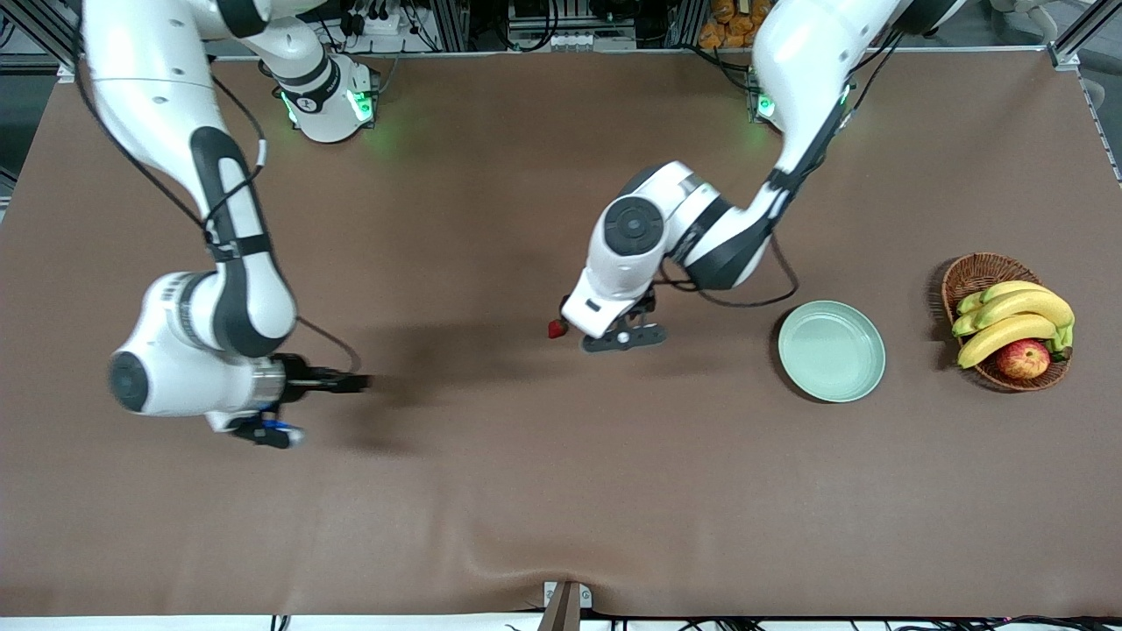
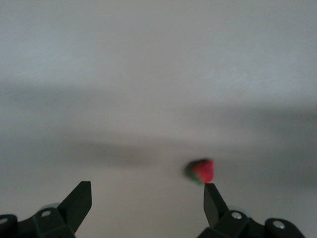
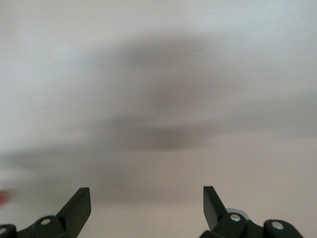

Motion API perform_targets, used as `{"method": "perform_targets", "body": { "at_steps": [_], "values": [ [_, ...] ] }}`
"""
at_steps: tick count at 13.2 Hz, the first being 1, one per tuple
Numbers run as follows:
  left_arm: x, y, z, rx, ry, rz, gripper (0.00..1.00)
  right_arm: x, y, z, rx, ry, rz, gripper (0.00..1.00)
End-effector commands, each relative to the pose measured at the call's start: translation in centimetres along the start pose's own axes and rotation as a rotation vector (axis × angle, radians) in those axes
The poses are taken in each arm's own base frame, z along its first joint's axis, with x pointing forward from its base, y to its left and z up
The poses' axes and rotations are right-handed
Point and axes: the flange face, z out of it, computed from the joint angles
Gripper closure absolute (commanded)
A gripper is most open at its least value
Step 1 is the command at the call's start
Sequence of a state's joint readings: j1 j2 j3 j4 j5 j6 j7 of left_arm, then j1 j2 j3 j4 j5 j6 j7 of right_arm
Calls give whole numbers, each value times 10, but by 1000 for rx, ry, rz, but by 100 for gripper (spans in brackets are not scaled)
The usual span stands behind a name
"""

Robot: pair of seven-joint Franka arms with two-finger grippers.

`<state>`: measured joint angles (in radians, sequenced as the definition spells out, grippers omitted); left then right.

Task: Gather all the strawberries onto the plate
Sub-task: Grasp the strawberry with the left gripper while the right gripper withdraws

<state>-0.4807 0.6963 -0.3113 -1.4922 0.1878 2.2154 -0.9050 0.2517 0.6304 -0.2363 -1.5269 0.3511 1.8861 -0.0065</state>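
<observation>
One strawberry (image 1: 556,329), a tiny red berry with a green top, lies on the brown table near the middle. My left gripper (image 1: 589,322) hangs well above the table right beside it, open and empty. In the left wrist view the strawberry (image 2: 202,171) lies just off one fingertip (image 2: 211,194), outside the gap of the left gripper (image 2: 147,196). The pale mint-green plate (image 1: 831,350) is empty, toward the left arm's end of the table. My right gripper (image 1: 349,382) is open and empty over bare table toward the right arm's end; the right wrist view (image 3: 147,198) shows the same. The other strawberries are out of view.
A brown wicker basket (image 1: 975,273) with bananas and an apple stands beside the plate, closer to the table's end. A red blur (image 3: 2,197) shows at the edge of the right wrist view. A brown cloth (image 1: 526,491) covers the table.
</observation>
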Motion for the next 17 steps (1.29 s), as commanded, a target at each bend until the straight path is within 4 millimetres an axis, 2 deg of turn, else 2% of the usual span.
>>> {"method": "perform_targets", "body": {
  "at_steps": [1, 3, 6, 8, 10, 14, 17],
  "values": [
    [-6, 29, 27, -33, 55, 116, 0, -7, 56, 2, -120, -50, -111, 0],
    [-9, 31, 46, -43, 52, 171, 0, -14, 111, 10, -108, -119, -130, 0],
    [-18, 35, 69, -36, 41, 208, 5, -17, 182, 15, -195, -173, -201, 0],
    [-22, 37, 85, -46, 38, 210, 8, -19, 210, 23, -199, -200, -231, 0],
    [-29, 42, 91, -49, 37, 214, 10, -18, 222, 40, -194, -225, -228, 0],
    [-33, 45, 98, -54, 36, 226, 39, -17, 224, 61, -192, -254, -227, 0],
    [-35, 45, 105, -55, 32, 226, 46, -20, 226, 71, -188, -272, -226, 0]
  ]
}}
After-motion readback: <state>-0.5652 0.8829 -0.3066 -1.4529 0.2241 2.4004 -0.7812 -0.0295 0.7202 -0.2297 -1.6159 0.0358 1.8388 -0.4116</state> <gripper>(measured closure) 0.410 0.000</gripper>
